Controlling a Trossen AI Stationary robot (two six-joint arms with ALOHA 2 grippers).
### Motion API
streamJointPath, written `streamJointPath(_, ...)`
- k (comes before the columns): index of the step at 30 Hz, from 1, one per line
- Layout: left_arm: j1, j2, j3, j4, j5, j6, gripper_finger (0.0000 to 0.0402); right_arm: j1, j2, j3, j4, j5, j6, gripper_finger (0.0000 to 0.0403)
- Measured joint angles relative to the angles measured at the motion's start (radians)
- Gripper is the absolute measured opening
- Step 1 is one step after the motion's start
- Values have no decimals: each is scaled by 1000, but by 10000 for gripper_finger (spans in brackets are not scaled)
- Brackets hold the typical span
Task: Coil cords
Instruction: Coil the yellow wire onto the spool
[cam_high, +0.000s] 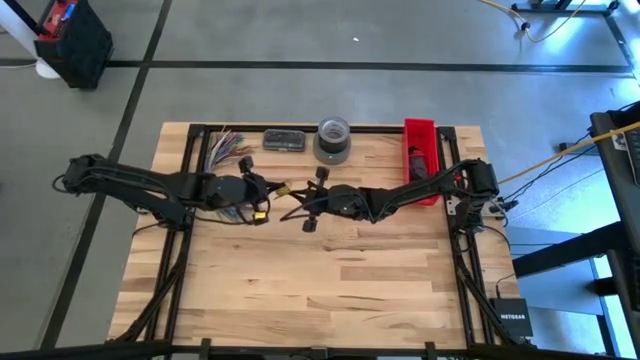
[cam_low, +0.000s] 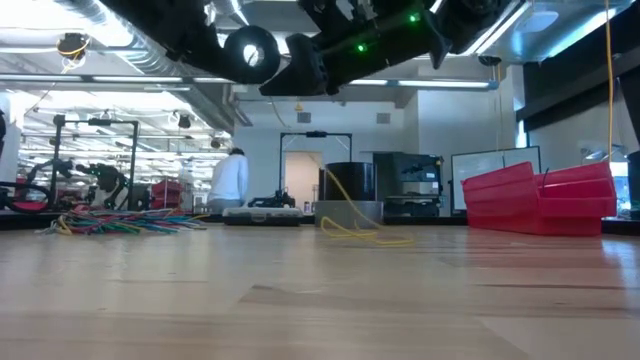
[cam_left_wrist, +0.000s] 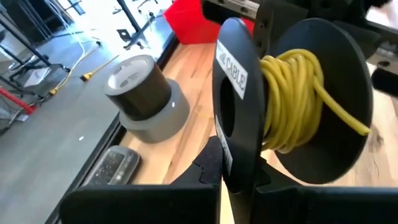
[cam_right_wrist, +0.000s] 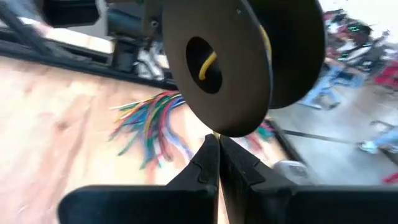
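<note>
A: Starting at the left — where are the cords?

B: The cords (cam_high: 228, 146) lie in a loose multicoloured tangle at about eleven o'clock on the desk (cam_high: 330, 280), near the back edge. Neither arm touches them. In the low view they (cam_low: 120, 222) spread flat on the wood.

A: And the left gripper?

B: The left gripper (cam_high: 262, 190) sits just left of the desk's centre, at roughly ten o'clock. Its wrist view shows a black spool (cam_left_wrist: 292, 106) wound with yellow cable (cam_left_wrist: 292, 102) right in front of it, one flange apparently between its fingers. I judge it clenched on that flange.

A: The right one?

B: The right gripper (cam_high: 312, 205) meets it near the centre. Its own camera shows its fingers (cam_right_wrist: 214, 165) pressed together under the spool (cam_right_wrist: 227, 68), so it looks clenched. Whether it pinches the rim or the cable end, I cannot tell.

A: What else stands further right?

B: A grey tape roll (cam_high: 333, 140) at twelve o'clock, with a dark flat device (cam_high: 284, 140) just left of it, then a red bin (cam_high: 421, 160) at about one o'clock.

A: What could go wrong?

B: A loop of yellow cable (cam_low: 355, 228) trails on the desk. If the arms turn the spool unevenly, that slack could snag or slip off the flange. Both grippers crowd one small spool, so a misjudged move could knock them together or twist it free. A low sweep could also drag the loose cords toward the back edge.
</note>
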Motion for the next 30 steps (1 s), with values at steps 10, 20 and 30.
streamJointPath(10,12,14,3,21,4,15,0,30,-79,-8,-154,10,58,101)
streamJointPath(20,13,14,3,27,3,19,0,4,-118,-21,-298,-105,50,162)
streamJointPath(30,13,15,2,34,3,26,0,-65,129,-17,-58,-201,64,163)
